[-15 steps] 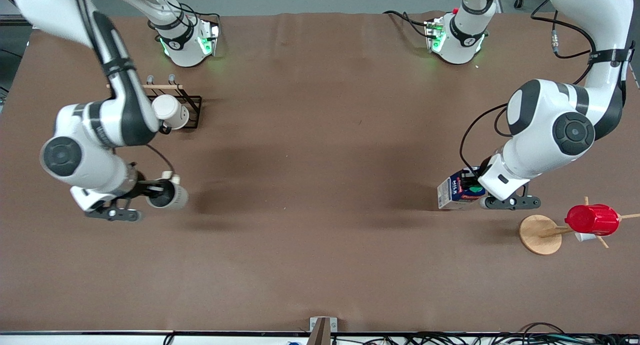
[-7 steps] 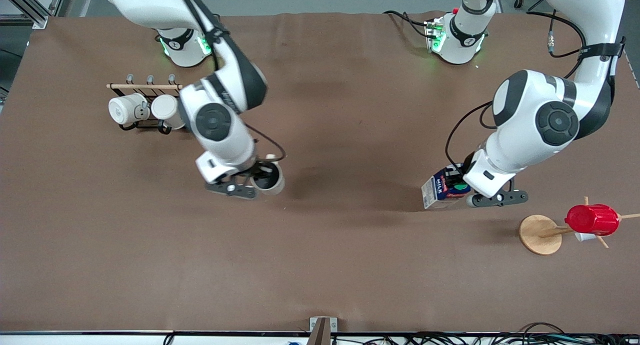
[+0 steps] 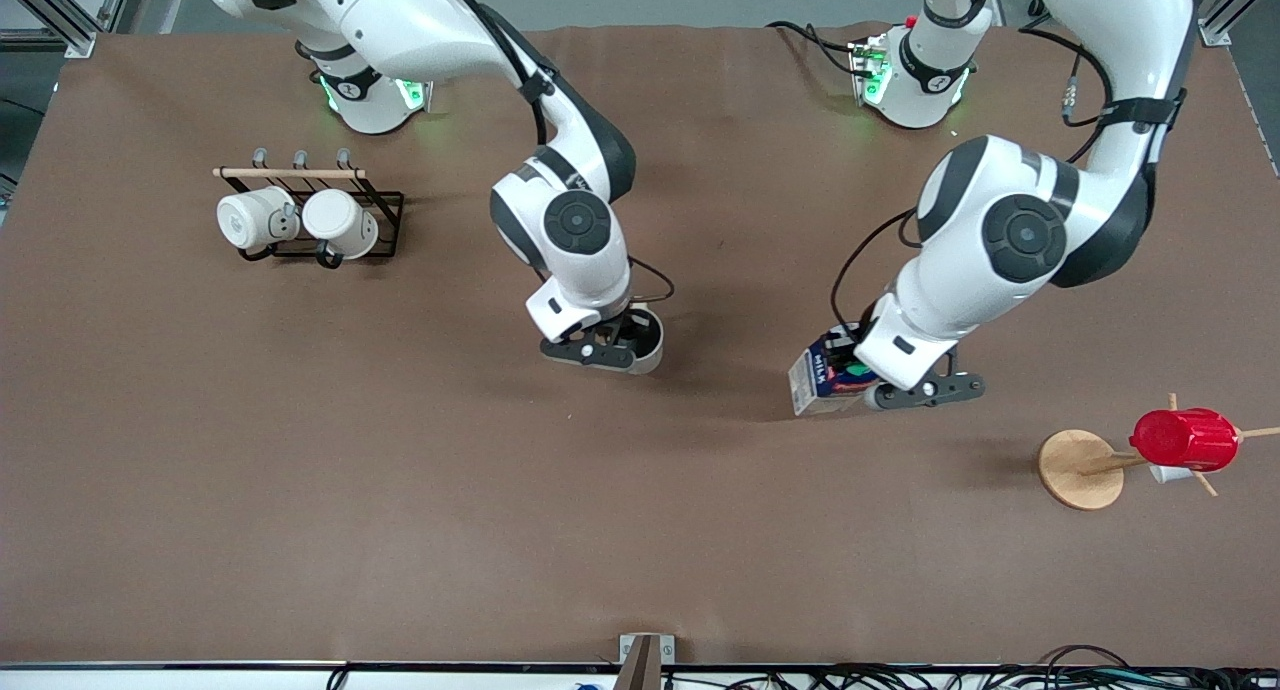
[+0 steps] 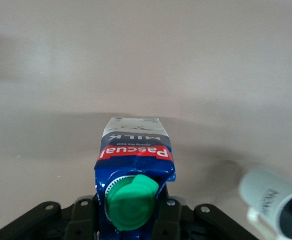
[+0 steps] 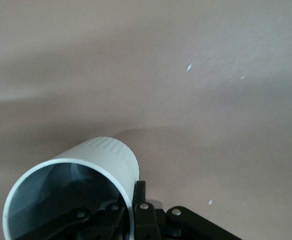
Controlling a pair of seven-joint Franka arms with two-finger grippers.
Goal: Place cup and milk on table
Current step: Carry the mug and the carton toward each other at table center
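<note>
My right gripper [image 3: 622, 348] is shut on the rim of the cream-white cup [image 3: 646, 342], one finger inside and one outside, holding it over the middle of the brown table [image 3: 640, 510]. In the right wrist view the cup [image 5: 106, 160] shows its grey inside. My left gripper [image 3: 868, 378] is shut on the top of the blue and white milk carton [image 3: 818, 380], held over the table toward the left arm's end. In the left wrist view the carton [image 4: 135, 150] shows its green cap [image 4: 132, 202], and the cup [image 4: 273, 197] shows farther off.
A black rack [image 3: 330, 215] with two white mugs [image 3: 258, 220] stands toward the right arm's end. A round wooden disc stand [image 3: 1078, 468] carrying a red ribbed cup [image 3: 1185, 438] stands toward the left arm's end.
My right gripper has carried the cup from the right arm's end to over the table's middle. My left gripper has moved the milk carton toward the middle too.
</note>
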